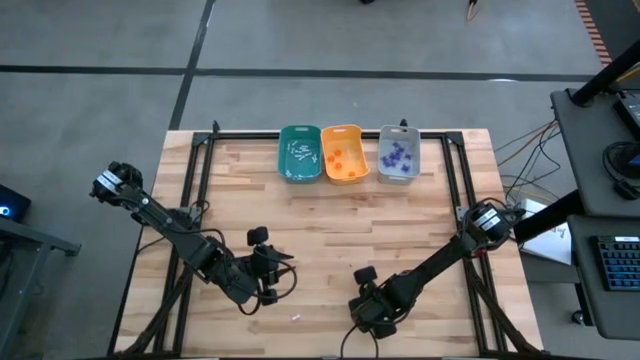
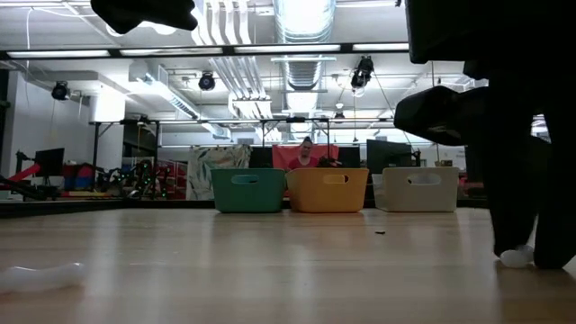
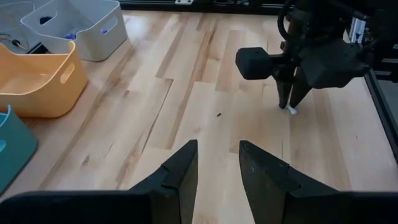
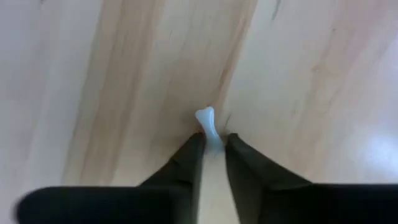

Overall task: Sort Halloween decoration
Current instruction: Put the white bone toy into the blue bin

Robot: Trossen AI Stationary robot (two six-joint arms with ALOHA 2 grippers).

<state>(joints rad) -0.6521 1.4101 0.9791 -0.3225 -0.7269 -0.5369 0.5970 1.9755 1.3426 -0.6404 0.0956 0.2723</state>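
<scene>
**Right gripper pinches a white trinket on the bench**

The right gripper (image 4: 213, 149) points straight down at the wooden bench (image 1: 330, 230), near its front edge at about 6 o'clock from the bench's middle. Its two dark fingers (image 4: 186, 163) are drawn in close around a small white bone-shaped trinket (image 4: 207, 124), pinching its lower part while the knobbed end sticks out past the fingertips. The trinket touches the bench surface. In the left wrist view the same piece shows as a white speck at the tips of the right gripper.

The left gripper (image 3: 217, 155) hovers at about 8 o'clock from the bench's middle, its fingers spread with a clear gap and nothing between them.

A second white trinket (image 1: 296, 317) lies alone on the bench between the two grippers, close to the front edge.

At 12 o'clock, along the far edge, three bins stand side by side in a row. The teal bin (image 1: 299, 153) holds white pieces, the orange bin (image 1: 343, 153) holds orange pieces, and the grey bin (image 1: 399, 154) holds purple pieces (image 1: 398, 155).

In the low view a person (image 2: 308, 153) sits in the room beyond the bins.
</scene>
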